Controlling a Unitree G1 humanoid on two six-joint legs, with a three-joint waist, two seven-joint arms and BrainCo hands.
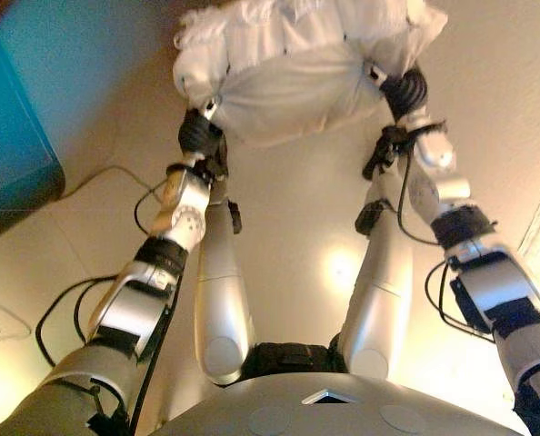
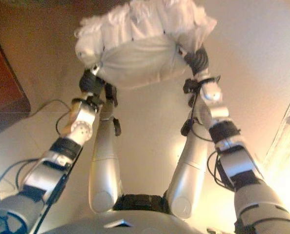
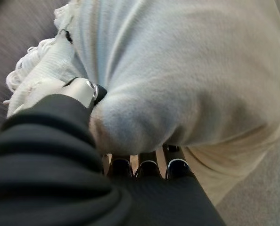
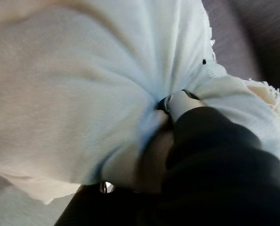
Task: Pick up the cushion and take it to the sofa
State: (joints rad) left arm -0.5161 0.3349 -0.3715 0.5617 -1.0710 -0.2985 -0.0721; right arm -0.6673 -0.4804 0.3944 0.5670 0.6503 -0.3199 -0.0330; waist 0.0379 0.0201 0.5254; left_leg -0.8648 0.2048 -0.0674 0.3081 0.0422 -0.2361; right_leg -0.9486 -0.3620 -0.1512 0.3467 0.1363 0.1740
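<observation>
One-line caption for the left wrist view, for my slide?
Left hand pinching the white cushion, thumb and fingers dug into its fabric.

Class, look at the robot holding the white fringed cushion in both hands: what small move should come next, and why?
Probably carry it steadily forward, keeping both grips. The white fringed fabric cushion is already lifted, with the left hand and right hand pinching its opposite ends, and it is clear of the pale floor. No sofa is clearly identifiable yet.
</observation>
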